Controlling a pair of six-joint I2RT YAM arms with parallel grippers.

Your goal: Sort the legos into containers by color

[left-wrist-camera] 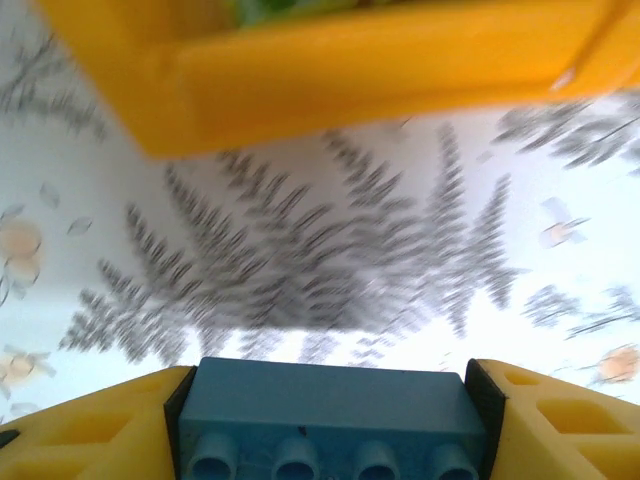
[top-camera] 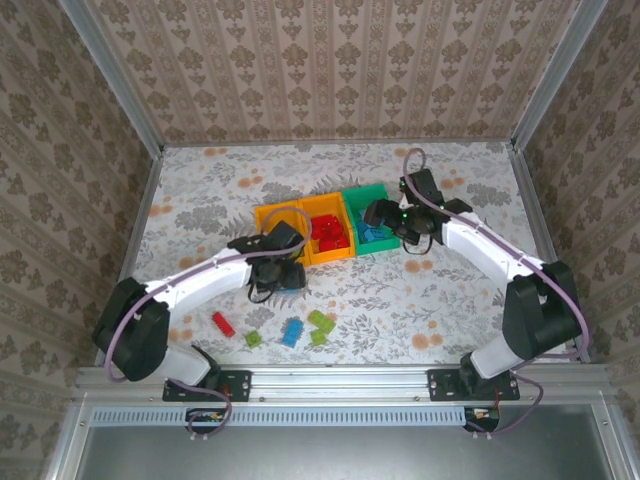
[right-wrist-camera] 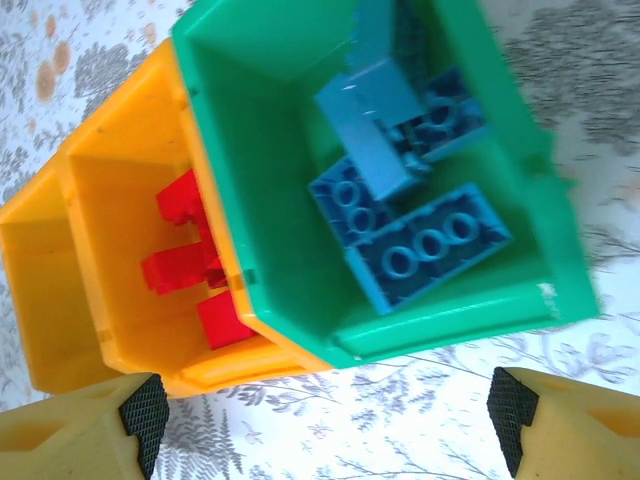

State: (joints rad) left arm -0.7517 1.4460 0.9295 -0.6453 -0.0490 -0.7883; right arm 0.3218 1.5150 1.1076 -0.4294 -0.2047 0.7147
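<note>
My left gripper point(left-wrist-camera: 325, 405) is shut on a blue lego point(left-wrist-camera: 325, 425), which spans the gap between both yellow fingers, studs toward the camera. It hovers over the table just in front of the left orange-yellow container point(left-wrist-camera: 330, 75). From above, the left gripper point(top-camera: 282, 272) sits near that container point(top-camera: 277, 215). The middle orange-yellow container point(top-camera: 312, 210) holds red legos point(right-wrist-camera: 185, 270). The green container point(right-wrist-camera: 270, 180) holds several blue legos point(right-wrist-camera: 430, 245). My right gripper point(right-wrist-camera: 325, 420) stands open over the green container's near wall with nothing between its fingers.
Loose legos lie near the front of the table: a red one point(top-camera: 222, 322), a blue one point(top-camera: 292, 332) and lime green ones point(top-camera: 254, 339) point(top-camera: 321, 322). Metal frame posts and patterned walls close in the table's sides and back.
</note>
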